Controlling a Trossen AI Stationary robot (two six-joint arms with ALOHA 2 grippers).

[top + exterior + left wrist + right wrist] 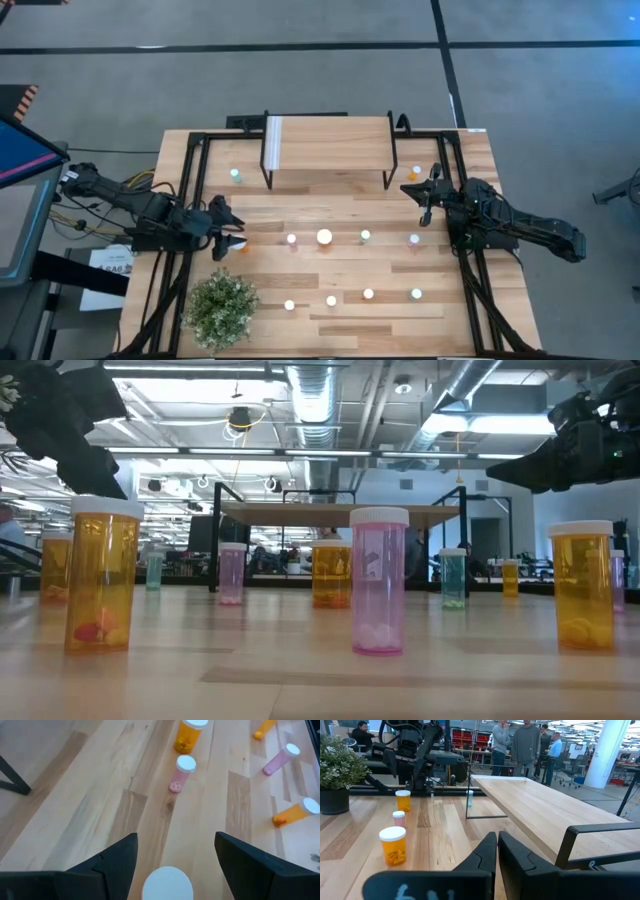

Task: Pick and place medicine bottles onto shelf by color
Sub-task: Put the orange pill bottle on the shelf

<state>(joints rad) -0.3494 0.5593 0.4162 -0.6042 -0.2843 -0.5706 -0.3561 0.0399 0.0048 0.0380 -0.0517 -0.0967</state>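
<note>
1. Jaws of the left gripper point(175, 857) stand wide, straddling a white-capped bottle point(167, 882) without touching it; only its round cap shows in the left wrist view, while the high view shows an orange tint at that spot near the surface's left edge.
2. Jaws of the right gripper point(497, 851) are pressed together and hold nothing; that gripper hangs beside the shelf's right end.
3. From above, the shelf point(330, 140) sits at the back middle of the surface point(330, 220), and its top carries no bottles.
4. The low view shows pills inside the clear plastic cylinders, such as the pink bottle point(379, 581) at its centre.
5. From above I count eleven white caps on the butcher-block planks: a row of four near the front, four across the middle, one under the left gripper, one by each shelf end.
6. One leafy potted plant point(221, 308) stands at the front left.
7. The right wrist view shows people standing in the room behind.
</note>
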